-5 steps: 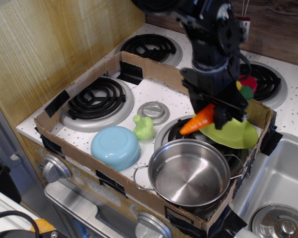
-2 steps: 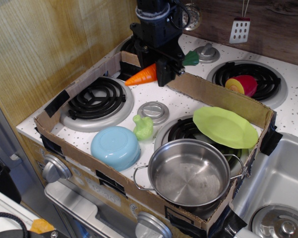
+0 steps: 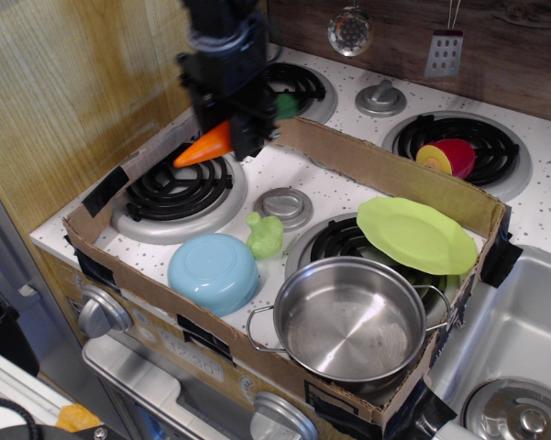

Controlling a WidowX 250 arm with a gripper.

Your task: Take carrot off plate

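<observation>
Claw (image 3: 227, 137) clamped on carrot (image 3: 204, 146), held above tabletop's left-front burner, well clear of plate (image 3: 418, 235); releasing from up here risks it rolling toward the cardboard wall (image 3: 119, 179).

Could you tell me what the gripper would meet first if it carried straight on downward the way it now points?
Probably the black coil burner just below the gripper and its carrot, though depth is uncertain.

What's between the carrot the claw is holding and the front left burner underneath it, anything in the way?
Nothing visible. The claw holds the carrot above the front left burner, whose coil is bare. The nearest things, the blue bowl and the small green toy, sit off to the side, and the plate is far to the right.
</observation>
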